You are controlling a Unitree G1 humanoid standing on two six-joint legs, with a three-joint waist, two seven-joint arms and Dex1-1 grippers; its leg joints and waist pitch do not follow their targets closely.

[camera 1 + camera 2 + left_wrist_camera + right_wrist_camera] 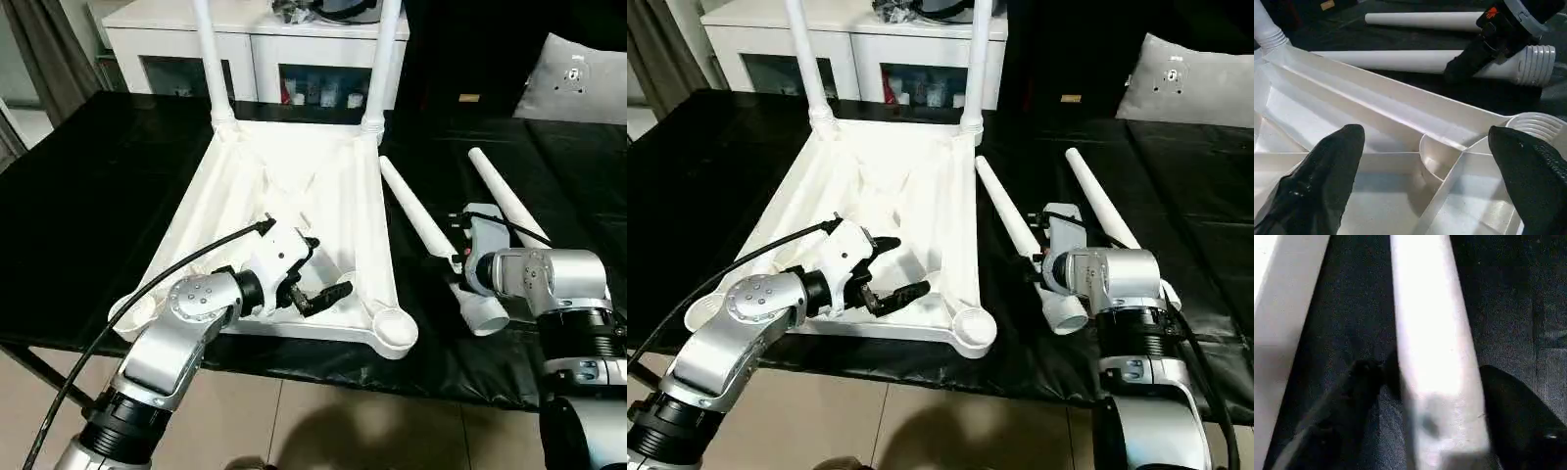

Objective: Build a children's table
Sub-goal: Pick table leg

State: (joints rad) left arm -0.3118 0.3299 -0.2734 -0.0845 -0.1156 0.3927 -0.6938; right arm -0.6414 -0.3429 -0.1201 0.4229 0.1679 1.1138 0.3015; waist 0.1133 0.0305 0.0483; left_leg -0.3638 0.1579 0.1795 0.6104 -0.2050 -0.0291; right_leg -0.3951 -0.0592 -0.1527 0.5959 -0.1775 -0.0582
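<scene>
While the left hand point(312, 277) hovers spread wide over the tabletop point(343, 186), the right hand point(1469, 58) straddles the nearer loose leg point(431, 240). That leg runs near-to-far, and I can't tell if it's clamped.

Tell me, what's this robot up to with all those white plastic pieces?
It is putting together a children's table. The white top lies upside down on a black-covered work table, with two legs already standing in its far corner sockets. Two more legs lie loose beside it. The right gripper is down over the nearer loose leg, one black finger on either side of it. The left gripper hovers open over the top's ribbed underside, holding nothing.
</scene>
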